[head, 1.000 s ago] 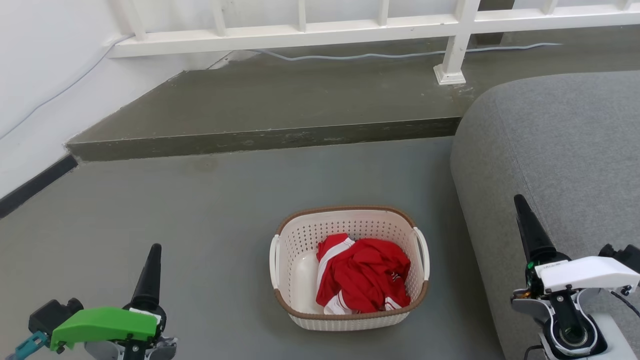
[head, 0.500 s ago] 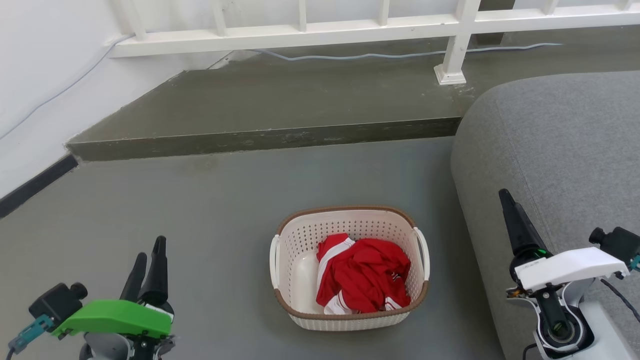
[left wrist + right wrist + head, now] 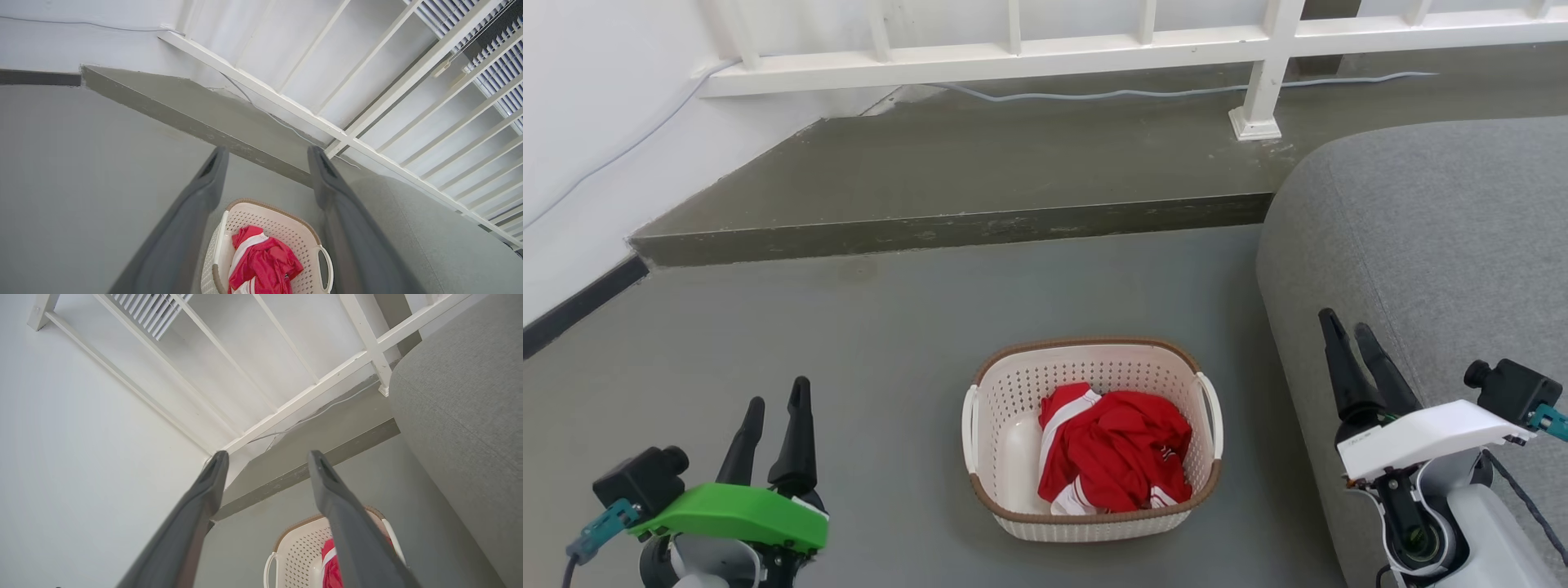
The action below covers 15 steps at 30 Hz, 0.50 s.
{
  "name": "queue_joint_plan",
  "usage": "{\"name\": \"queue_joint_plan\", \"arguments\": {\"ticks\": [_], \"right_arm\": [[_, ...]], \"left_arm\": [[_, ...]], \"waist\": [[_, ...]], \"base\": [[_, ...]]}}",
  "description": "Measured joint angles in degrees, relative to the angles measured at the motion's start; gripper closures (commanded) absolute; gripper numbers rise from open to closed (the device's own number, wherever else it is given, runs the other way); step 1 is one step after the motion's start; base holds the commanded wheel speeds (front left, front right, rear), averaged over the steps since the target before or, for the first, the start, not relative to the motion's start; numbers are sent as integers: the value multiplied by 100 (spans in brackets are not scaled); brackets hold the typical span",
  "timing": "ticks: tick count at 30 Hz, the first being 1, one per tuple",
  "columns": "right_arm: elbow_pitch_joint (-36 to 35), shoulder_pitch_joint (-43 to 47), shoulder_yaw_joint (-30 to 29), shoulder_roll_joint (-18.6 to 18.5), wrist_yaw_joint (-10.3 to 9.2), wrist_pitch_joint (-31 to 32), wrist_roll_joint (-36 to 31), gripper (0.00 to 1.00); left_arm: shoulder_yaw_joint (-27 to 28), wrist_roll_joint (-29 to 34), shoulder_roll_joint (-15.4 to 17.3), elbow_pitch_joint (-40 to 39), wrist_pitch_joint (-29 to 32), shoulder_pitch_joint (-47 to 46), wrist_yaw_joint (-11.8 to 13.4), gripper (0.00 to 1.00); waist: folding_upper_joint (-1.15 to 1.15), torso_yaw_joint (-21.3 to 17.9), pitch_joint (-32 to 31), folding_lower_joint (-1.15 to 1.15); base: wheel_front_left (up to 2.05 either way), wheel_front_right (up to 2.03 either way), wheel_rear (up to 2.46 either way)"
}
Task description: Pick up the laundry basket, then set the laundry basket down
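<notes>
The laundry basket (image 3: 1021, 457) stands on the grey floor, cream-white and perforated, with a brown rim and a white loop handle on each side. A crumpled red and white garment (image 3: 1115, 449) lies inside it. My left gripper (image 3: 778, 394) hovers open, well to the left of the basket, holding nothing. My right gripper (image 3: 1347, 322) is open too, off to the basket's right in front of the sofa. The left wrist view shows the basket (image 3: 282, 222) between and below my open fingers (image 3: 204, 188). In the right wrist view the basket (image 3: 296, 551) sits low, partly behind one finger (image 3: 335, 498).
A grey sofa (image 3: 1437, 245) rises close on the basket's right. A raised concrete step (image 3: 947, 229) crosses behind it, with a white railing (image 3: 1045, 53) and a cable (image 3: 1135, 91) beyond. A white wall (image 3: 588, 122) stands at the left.
Both grippers have turned so that two spread fingers show on each. The left one moved slightly right and the right one slightly left, toward the basket. The basket has not moved.
</notes>
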Motion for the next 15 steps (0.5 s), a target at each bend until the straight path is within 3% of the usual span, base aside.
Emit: {"name": "queue_joint_plan", "arguments": {"ticks": [15], "right_arm": [[4,-4,132,42,-148,-296,-1080,0]], "left_arm": [[-81,1109,-78,-137,-282,0,7,0]], "waist": [[0,-3,15,0]], "base": [[0,0,0]]}}
